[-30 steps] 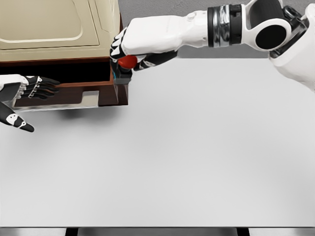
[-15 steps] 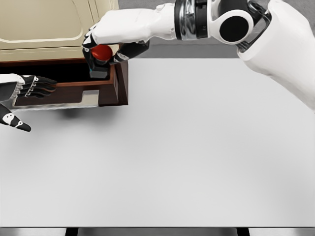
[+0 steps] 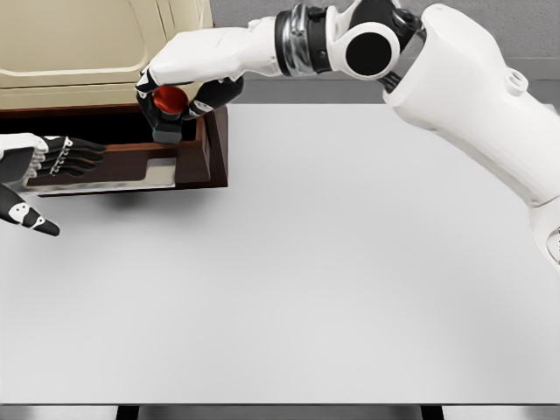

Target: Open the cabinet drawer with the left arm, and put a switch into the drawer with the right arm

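Leftward since a second ago, the right hand (image 3: pixel 179 83) now grips the red-buttoned switch (image 3: pixel 167 109) above the open drawer (image 3: pixel 188 166). Lower it well inside before releasing; left hand (image 3: pixel 44 166), fingers relaxed, rests on the drawer's front.

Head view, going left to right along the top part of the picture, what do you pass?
Left hand → drawer with the switch held above it by the right hand → bare table.

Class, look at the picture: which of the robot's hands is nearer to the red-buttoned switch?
Right. The right hand grasps the switch from above, over the open drawer. The left hand is at the drawer's front edge, well to the switch's left.
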Available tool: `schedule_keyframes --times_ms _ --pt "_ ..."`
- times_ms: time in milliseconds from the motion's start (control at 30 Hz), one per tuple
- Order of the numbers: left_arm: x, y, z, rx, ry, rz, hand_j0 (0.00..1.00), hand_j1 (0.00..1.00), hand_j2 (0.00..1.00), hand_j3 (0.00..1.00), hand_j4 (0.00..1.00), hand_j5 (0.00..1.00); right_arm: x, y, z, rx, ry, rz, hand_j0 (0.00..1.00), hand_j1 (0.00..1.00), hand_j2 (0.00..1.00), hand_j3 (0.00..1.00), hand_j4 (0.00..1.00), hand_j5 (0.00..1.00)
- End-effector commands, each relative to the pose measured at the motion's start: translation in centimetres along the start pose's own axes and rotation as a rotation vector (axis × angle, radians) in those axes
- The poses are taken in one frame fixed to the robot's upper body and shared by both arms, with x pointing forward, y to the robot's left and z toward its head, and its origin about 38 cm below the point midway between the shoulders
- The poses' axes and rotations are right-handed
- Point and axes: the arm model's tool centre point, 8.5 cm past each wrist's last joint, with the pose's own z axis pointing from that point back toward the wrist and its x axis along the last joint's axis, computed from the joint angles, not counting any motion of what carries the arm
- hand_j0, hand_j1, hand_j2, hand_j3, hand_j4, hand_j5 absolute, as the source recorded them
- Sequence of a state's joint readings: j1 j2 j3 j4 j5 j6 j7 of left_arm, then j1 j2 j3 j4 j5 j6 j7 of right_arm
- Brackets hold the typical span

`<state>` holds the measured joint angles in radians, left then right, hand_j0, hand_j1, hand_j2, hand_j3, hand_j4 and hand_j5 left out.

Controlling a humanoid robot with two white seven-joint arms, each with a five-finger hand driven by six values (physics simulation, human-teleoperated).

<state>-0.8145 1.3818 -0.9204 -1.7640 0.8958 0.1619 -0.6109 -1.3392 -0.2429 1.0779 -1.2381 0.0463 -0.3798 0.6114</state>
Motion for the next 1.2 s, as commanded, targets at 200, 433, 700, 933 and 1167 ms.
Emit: schedule_keyframes --times_ms 200,433,700,933,1167 --pt "0.1 0.1 0.3 0.004 -0.005 0.007 1.00 1.00 1.00 1.00 1.00 1.00 -0.4 -0.2 -1.5 0.017 0.026 0.008 0.46 0.46 0.46 0.46 0.46 0.46" --pt "0.2 0.0 0.0 0.000 -0.011 0.007 1.00 1.00 1.00 1.00 1.00 1.00 -0.6 -0.1 -1.9 0.020 0.029 0.002 0.45 0.45 0.45 0.45 0.45 0.45" --pt "0.4 0.1 0.0 0.002 -0.017 0.004 1.00 1.00 1.00 1.00 1.00 1.00 -0.5 -0.5 -2.8 0.035 0.051 0.042 0.45 0.45 0.45 0.45 0.45 0.45" --pt "1.0 0.5 0.4 0.015 -0.039 0.007 1.00 1.00 1.00 1.00 1.00 1.00 -0.7 -0.4 -3.2 0.044 0.062 0.051 0.46 0.46 0.46 0.46 0.46 0.46" --pt "1.2 0.5 0.3 0.011 -0.049 0.014 1.00 1.00 1.00 1.00 1.00 1.00 -2.3 0.1 -3.4 0.051 0.119 0.000 1.00 1.00 1.00 1.00 1.00 1.00"
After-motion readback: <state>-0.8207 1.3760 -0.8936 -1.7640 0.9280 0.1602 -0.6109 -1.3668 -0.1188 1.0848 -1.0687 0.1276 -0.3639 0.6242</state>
